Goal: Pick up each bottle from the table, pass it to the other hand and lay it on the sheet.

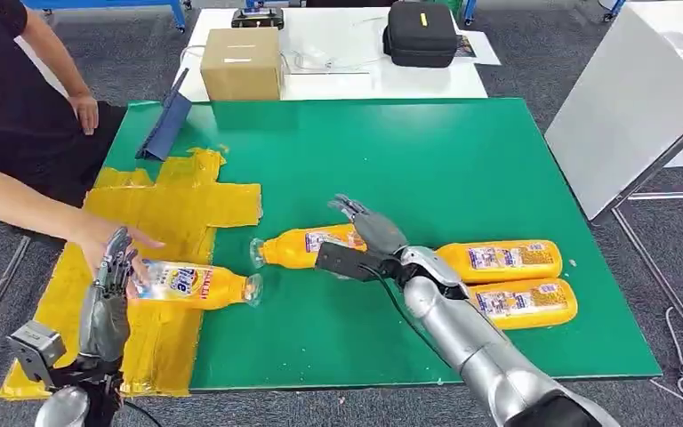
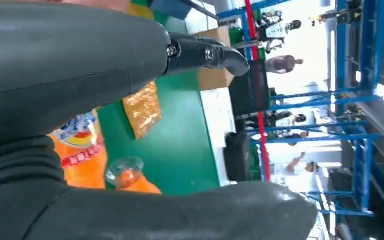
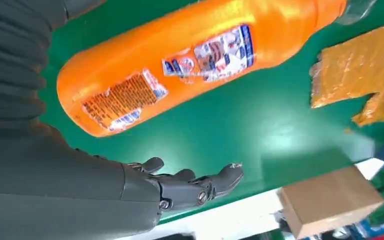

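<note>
Left hand [image 1: 114, 271] fingers spread, holding nothing, partly hiding bottle [image 1: 197, 285] on yellow sheet [image 1: 173, 209], right hand [image 1: 369, 227] likewise.

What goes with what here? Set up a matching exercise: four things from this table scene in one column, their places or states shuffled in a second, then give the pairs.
Things:
1. bottle with the blue label
2. cardboard box
3. right hand
4. black case

Places or states:
A. on the white table, at its right part
B. open, above a bottle on the green mat
C. lying on the yellow sheet by the left hand
D. on the white table, at its left part

Pairs: 1-C, 2-D, 3-B, 4-A
</note>
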Motion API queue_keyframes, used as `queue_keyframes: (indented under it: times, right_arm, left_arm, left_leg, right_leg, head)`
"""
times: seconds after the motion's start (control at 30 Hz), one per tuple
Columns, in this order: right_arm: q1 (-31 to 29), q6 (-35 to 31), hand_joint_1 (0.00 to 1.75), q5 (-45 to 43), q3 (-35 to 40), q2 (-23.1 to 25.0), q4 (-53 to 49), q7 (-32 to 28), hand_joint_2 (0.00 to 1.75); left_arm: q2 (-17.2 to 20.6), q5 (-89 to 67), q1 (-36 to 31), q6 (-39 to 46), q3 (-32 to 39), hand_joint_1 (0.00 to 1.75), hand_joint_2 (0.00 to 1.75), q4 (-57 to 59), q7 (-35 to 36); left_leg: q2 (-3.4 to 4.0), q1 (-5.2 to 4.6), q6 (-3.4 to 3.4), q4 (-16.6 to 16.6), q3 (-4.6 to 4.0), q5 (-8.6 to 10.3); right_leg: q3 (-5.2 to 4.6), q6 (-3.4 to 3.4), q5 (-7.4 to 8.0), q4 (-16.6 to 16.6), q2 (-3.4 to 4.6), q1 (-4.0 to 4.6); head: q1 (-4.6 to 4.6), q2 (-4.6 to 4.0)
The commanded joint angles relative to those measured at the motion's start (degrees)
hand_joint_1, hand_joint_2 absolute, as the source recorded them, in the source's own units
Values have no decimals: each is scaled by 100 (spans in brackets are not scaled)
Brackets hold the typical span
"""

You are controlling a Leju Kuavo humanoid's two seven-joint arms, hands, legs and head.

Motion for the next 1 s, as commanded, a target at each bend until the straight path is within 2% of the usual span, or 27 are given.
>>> queue_keyframes:
  times: [0.03,0.2,0.4,0.5,0.67,1.0]
  right_arm:
    - [-1368,150,0,223,252,590,1838,330,175]
    - [-1389,167,0,236,269,608,1884,343,175]
    - [-1648,559,0,661,824,622,2282,406,175]
    - [-1744,402,0,1087,1201,627,2367,557,175]
    - [-1818,391,0,1373,1378,662,2484,638,175]
    - [-1781,1020,0,1486,1522,599,2844,587,175]
  left_arm:
    - [87,175,-264,65,-664,0,0,-313,304]
    - [106,194,-231,66,-676,0,0,-335,306]
    - [217,224,-363,-66,-885,0,0,-208,220]
    - [270,184,-352,-89,-942,0,0,-201,191]
    - [267,170,-331,-168,-1036,0,0,-183,153]
    - [293,131,-405,-148,-1136,0,0,-119,92]
  left_leg:
    - [9,0,1,4,-4,1]
    - [11,3,6,1,9,-1]
    - [3,2,5,1,6,3]
    - [2,0,5,1,0,4]
    - [12,3,5,0,6,1]
    - [-1,4,6,0,8,3]
  right_leg:
    - [-7,-7,1,7,4,1]
    - [9,-9,-1,1,4,5]
    - [9,-10,0,2,-4,4]
    - [0,-6,1,4,-2,2]
    - [6,-10,1,0,5,6]
    - [12,-11,-1,-2,-8,6]
  head:
    - [2,0]
    - [2,0]
    - [2,0]
    - [2,0]
    - [2,0]
    - [2,0]
